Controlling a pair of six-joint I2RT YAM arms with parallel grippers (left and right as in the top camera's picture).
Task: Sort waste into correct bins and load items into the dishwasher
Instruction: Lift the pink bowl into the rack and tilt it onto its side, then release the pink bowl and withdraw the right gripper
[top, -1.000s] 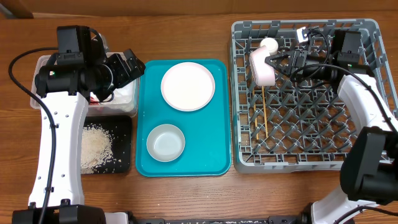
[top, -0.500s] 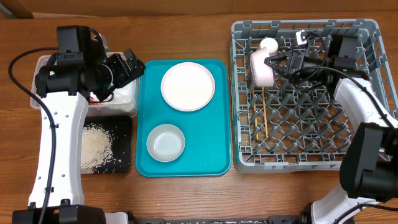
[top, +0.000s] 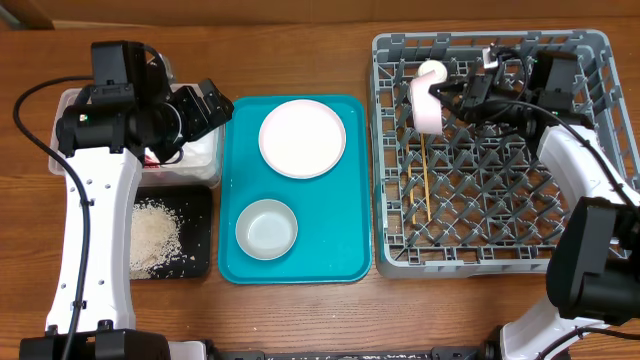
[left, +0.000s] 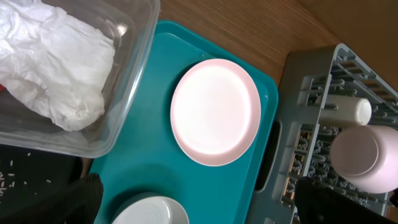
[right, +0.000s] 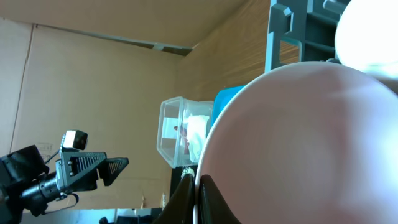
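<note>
My right gripper (top: 446, 97) is shut on the rim of the pink bowl (top: 427, 108) and holds it on edge over the back left of the grey dish rack (top: 590, 150). In the right wrist view its fingers (right: 196, 194) pinch the bowl's rim (right: 298, 143). The white cup (top: 432, 70) stands just behind the bowl, and the chopsticks (top: 425, 180) lie in the rack. My left gripper (top: 205, 105) is open and empty above the edge of the clear tub (top: 70, 100), which holds the white napkin (left: 56, 62). The pink plate (top: 302, 139) and the grey-white bowl (top: 266, 228) sit on the teal tray (top: 340, 250).
The black tray (top: 200, 200) with loose rice (top: 155, 235) lies in front of the tub. A red scrap (top: 151, 157) shows at the tub's near edge. The rack's front and right pegs stand bare. Wooden table lies all round.
My right gripper has turned the pink bowl more onto its edge and shifted it slightly toward the rack's back. The left arm has not moved.
</note>
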